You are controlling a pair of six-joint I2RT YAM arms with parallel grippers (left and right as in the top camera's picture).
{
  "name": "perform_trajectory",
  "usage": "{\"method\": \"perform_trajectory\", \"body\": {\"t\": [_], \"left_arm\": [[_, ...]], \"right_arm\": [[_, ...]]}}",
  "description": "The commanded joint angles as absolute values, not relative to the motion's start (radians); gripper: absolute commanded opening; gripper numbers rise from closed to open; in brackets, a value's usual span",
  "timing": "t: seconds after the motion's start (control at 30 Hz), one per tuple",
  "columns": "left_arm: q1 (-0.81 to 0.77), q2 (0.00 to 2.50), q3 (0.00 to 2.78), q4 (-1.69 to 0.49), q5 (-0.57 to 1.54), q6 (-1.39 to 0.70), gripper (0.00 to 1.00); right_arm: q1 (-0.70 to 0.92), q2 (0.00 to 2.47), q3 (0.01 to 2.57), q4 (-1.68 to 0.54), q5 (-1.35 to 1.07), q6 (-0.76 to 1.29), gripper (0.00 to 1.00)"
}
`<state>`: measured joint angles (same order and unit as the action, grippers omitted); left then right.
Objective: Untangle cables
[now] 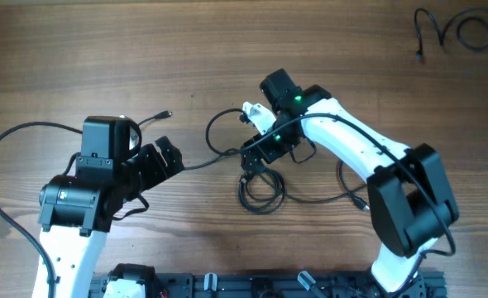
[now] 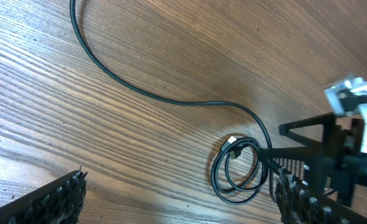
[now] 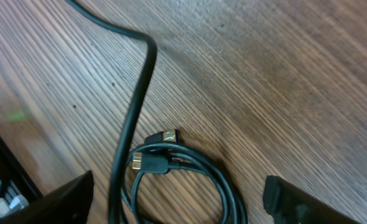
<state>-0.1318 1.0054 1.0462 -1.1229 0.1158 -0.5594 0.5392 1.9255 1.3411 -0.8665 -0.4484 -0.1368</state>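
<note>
We see the right gripper (image 3: 178, 186) spread wide just above a small coiled cable (image 3: 196, 165) on the tabletop (image 3: 264, 74), with the loops lying between its fingers. The left gripper (image 2: 180, 186) is also wide apart and holds nothing, near another cable.

Black cables (image 3: 134, 112) on a brown, wood-grained table (image 3: 264, 62).
</note>
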Motion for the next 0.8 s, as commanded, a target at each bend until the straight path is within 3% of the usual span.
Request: {"method": "perform_trajectory", "body": {"t": [0.0, 0.03, 0.17, 0.2, 0.23, 0.5, 0.77], "left_arm": [[-0.137, 1.011, 1.047, -1.123, 0.095, -0.566, 1.00], [-0.137, 1.011, 1.047, -1.123, 0.095, -0.566, 1.00], [-0.137, 1.011, 1.047, -1.123, 0.095, -0.566, 1.00], [-0.137, 1.011, 1.047, -1.123, 0.095, -0.566, 1.00], [-0.137, 1.011, 1.047, -1.123, 0.095, -0.566, 1.00], [-0.137, 1.011, 1.047, -1.123, 0.095, -0.566, 1.00], [-0.137, 1.011, 1.047, -1.123, 0.095, -0.566, 1.00]], "right_arm": [[0.546, 1.951, 1.333, -0.848, -0.471, -0.155, 0.75], [0.546, 1.951, 1.333, -0.839, -0.471, -0.154, 0.69], [0.536, 1.950, 1.366, -0.828, -0.464, -0.124, 0.25], [0.527, 1.947, 1.383, -0.833, -0.464, -0.119, 0.11], [0.514, 1.941, 1.399, -0.838, -0.459, -0.099, 0.04], [0.292, 1.880, 1.703, -1.015, -0.400, -0.013, 0.04], [0.068, 1.685, 1.871, -0.919, -0.400, 0.245, 0.04]]}}
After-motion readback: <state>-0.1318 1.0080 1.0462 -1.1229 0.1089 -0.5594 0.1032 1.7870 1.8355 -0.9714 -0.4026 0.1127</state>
